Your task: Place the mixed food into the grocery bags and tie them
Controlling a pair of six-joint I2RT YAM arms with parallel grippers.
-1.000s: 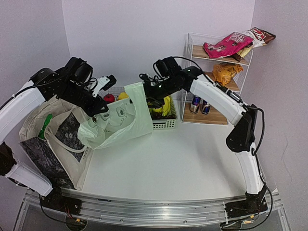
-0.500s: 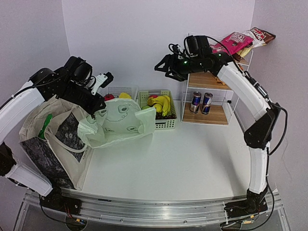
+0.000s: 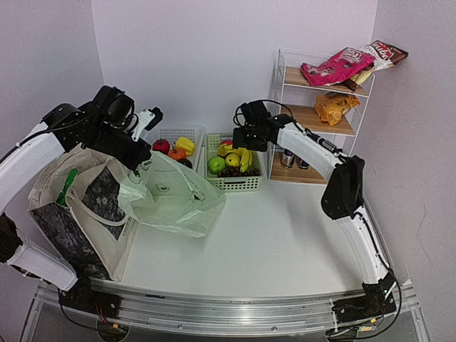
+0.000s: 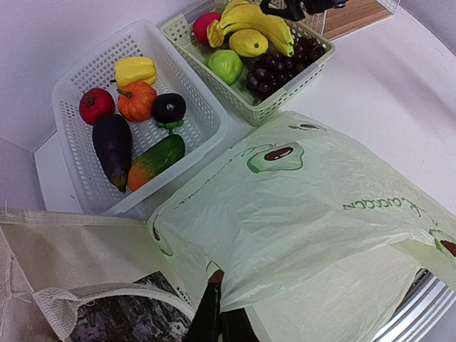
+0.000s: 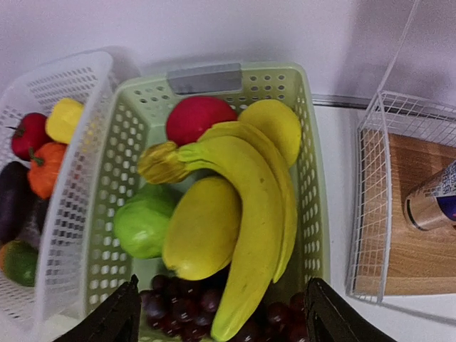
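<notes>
The pale-green avocado-print plastic bag [image 3: 178, 203] [image 4: 320, 214] slumps on the table against the cream canvas tote [image 3: 78, 206] [image 4: 64, 242]. My left gripper [image 3: 140, 164] [image 4: 222, 317] is shut on the plastic bag's upper edge, beside the tote's mouth. My right gripper [image 3: 246, 140] [image 5: 222, 317] hangs open over the green basket, its fingers either side of the bananas [image 5: 249, 206] [image 3: 244, 158] and the dark grape bunch [image 5: 182, 306] [image 4: 281, 68]. A blue-silver drink can [image 5: 433, 203] [image 3: 288, 157] stands on the shelf's lowest board. The orange crisp packet [image 3: 333, 107] lies on the middle shelf.
The green basket [image 5: 313, 178] [image 3: 242, 184] also holds an apple, a lemon and a green fruit. The white basket [image 4: 64, 92] [image 3: 178, 132] beside it holds vegetables, including an eggplant [image 4: 112, 146]. The wire shelf [image 3: 360, 114] stands at the back right, a pink packet [image 3: 333, 68] on top.
</notes>
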